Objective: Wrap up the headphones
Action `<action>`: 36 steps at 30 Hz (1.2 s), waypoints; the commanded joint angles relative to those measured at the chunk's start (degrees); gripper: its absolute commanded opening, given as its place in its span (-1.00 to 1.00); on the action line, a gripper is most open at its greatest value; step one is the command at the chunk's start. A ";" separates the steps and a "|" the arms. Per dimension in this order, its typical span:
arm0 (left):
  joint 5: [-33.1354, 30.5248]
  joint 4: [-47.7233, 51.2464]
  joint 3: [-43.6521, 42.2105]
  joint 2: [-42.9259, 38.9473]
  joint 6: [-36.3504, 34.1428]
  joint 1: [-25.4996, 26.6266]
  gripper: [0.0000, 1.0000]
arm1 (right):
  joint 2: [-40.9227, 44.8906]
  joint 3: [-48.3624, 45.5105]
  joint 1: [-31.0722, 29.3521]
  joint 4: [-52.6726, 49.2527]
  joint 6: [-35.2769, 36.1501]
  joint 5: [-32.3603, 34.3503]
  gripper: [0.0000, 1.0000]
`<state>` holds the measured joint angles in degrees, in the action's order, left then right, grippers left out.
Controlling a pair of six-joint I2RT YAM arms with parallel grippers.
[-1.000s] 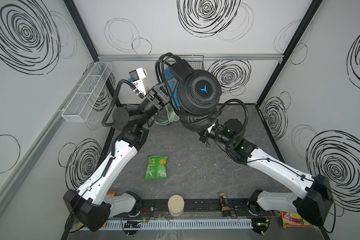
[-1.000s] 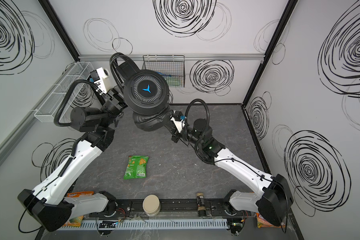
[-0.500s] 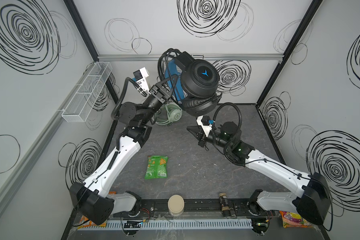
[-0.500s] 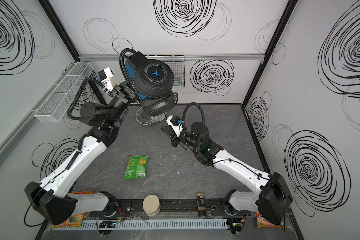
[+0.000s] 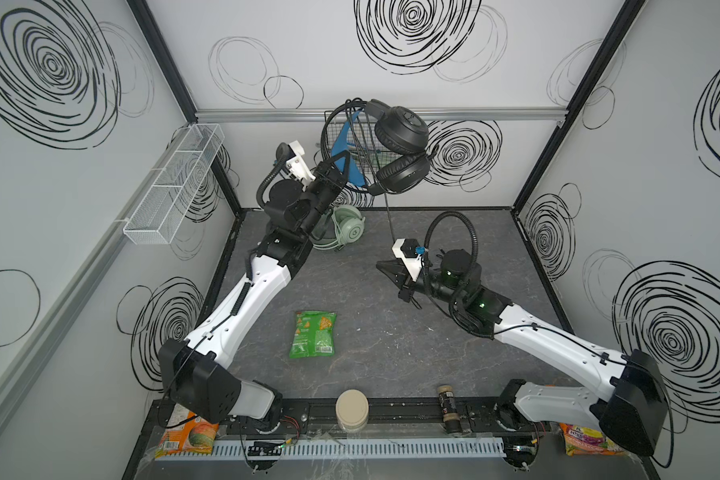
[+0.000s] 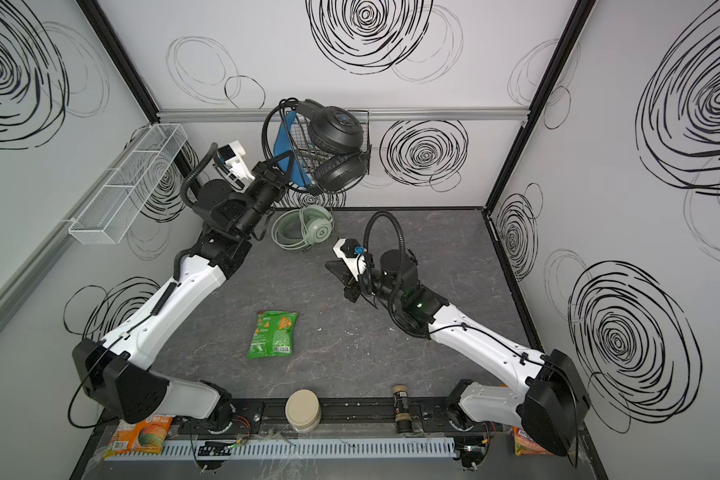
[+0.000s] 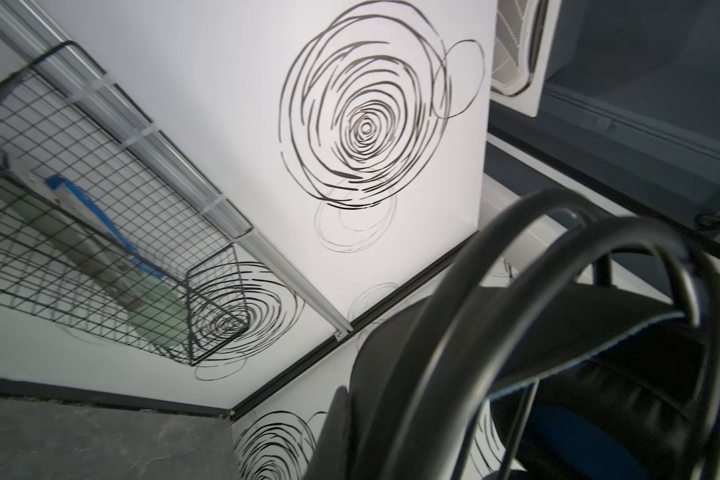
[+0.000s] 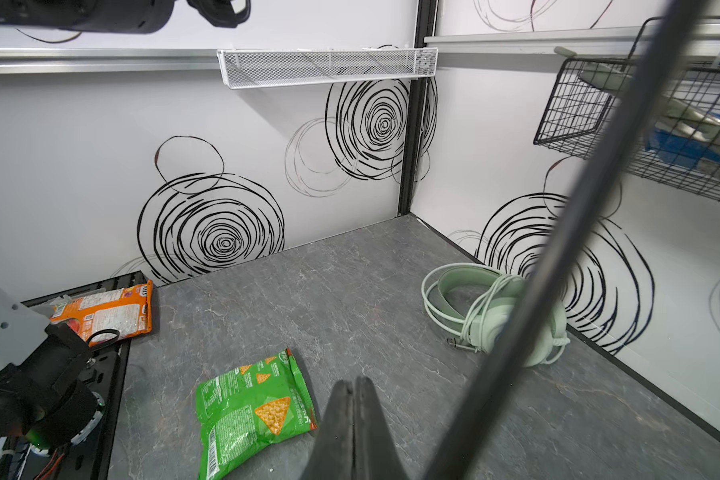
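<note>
The black headphones point(image 5: 400, 133) point(image 6: 335, 129) hang high in front of the back wall, with a blue headband lining. My left gripper point(image 5: 345, 155) point(image 6: 287, 155) is shut on their headband, which shows at the lower right of the left wrist view point(image 7: 558, 332). Their black cable point(image 5: 389, 216) drops straight down beside the right wrist camera and crosses the right wrist view point(image 8: 558, 249). My right gripper point(image 5: 379, 264) point(image 6: 328, 264) point(image 8: 354, 380) is shut and empty, well above the table. The mint-green headphones point(image 5: 346, 226) point(image 6: 319, 226) point(image 8: 495, 311) lie at the back with their pale cable coiled round them.
A black wire basket point(image 7: 80, 249) point(image 8: 599, 104) hangs on the back wall behind the raised headset. A white mesh shelf point(image 5: 175, 183) is on the left wall. A green chip bag point(image 5: 312, 334) lies mid-table. A tan round lid point(image 5: 352, 409), a small bottle point(image 5: 446, 401) and orange packets point(image 5: 188, 436) sit at the front.
My left arm has swung the black headphones down and back toward the wall basket. My right gripper has drawn away from the earcups and dropped lower, staying shut.
</note>
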<state>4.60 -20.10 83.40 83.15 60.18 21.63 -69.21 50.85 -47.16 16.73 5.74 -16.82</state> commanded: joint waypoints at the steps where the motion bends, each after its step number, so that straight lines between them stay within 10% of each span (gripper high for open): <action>1: -8.46 0.68 4.54 -0.25 -4.49 -1.50 -1.00 | 1.09 1.39 -2.00 -6.78 2.92 1.63 -0.95; 8: -17.89 12.57 5.08 1.36 -12.64 -1.16 -1.00 | -0.90 8.24 -10.29 -18.21 10.99 10.05 -0.95; 26: -36.00 27.62 -1.54 -3.00 -61.15 5.88 -1.00 | -2.73 22.74 -15.68 -25.94 44.75 41.90 -0.89; 36: -26.65 41.34 0.79 -3.81 -66.55 8.96 -1.00 | -3.21 24.89 -10.16 -20.53 55.48 43.56 -0.82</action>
<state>-24.34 18.11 82.17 80.58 -2.81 31.16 -73.60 71.81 -59.53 -9.15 56.80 25.45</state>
